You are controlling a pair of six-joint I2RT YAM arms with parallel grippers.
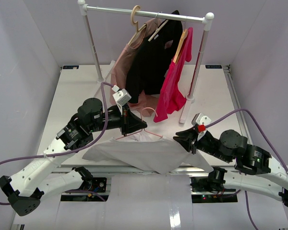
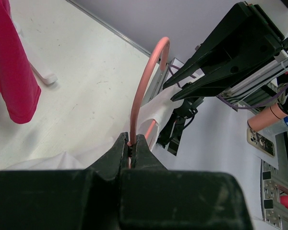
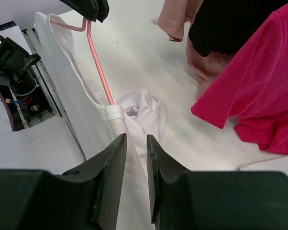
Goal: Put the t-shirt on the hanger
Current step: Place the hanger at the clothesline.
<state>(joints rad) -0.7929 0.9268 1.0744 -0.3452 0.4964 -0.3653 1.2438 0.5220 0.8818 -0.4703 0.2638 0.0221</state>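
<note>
Threading step, judged midway: hanger clamped at hook neck by left gripper, fingers together; t-shirt draped at 6 o'clock of it, fabric over both arms. Right gripper at 4 o'clock, fingers part open, not yet pinching fabric. Next, likely: right gripper eased to collar.

rack holds black shirt, magenta shirt

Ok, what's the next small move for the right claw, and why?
Probably ease the right claw toward the left claw, which clamps the hanger below its hook: the t-shirt is over both hanger arms, and the right claw needs to reach its collar.
</note>
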